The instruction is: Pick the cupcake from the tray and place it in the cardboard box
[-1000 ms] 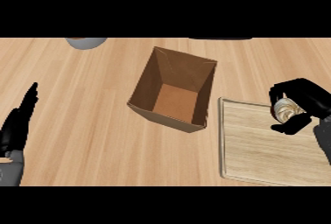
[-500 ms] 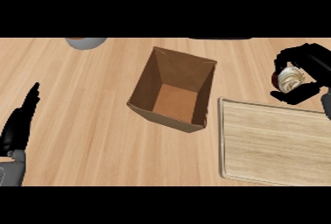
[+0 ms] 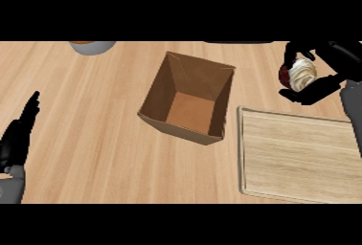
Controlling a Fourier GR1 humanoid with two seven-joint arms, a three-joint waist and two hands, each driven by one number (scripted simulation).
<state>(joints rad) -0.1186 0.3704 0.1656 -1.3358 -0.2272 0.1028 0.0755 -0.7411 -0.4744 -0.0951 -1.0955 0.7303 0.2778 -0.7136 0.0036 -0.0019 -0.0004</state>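
Light wooden counter (image 3: 84, 105) fills the view, with a brown cardboard box (image 3: 185, 125) standing open-topped near the middle and a pale wooden tray (image 3: 297, 153) just to its right. The cupcake (image 3: 302, 74) is off the tray: it sits in the right robot hand (image 3: 311, 92), whose fingers and thumb are curled round it, beyond the tray's far edge and to the right of the box. White frosting and a dark red wrapper show between the fingers. The left robot hand (image 3: 16, 143) rests with straight fingers at the lower left edge, well apart from everything. A grey bowl (image 3: 92, 46) stands at the far edge of the counter.

The step in hand looks like the carry to the box. To do it well, the right robot hand should travel leftward high enough to pass over the box's right wall, since a knock there would likely shove or tip the box. It should keep the cupcake upright so the frosting is not smeared. Once centred over the brown floor of the box, it should come down inside the walls. Only when low should the fingers part, so the cupcake lands on its base rather than tumbling.
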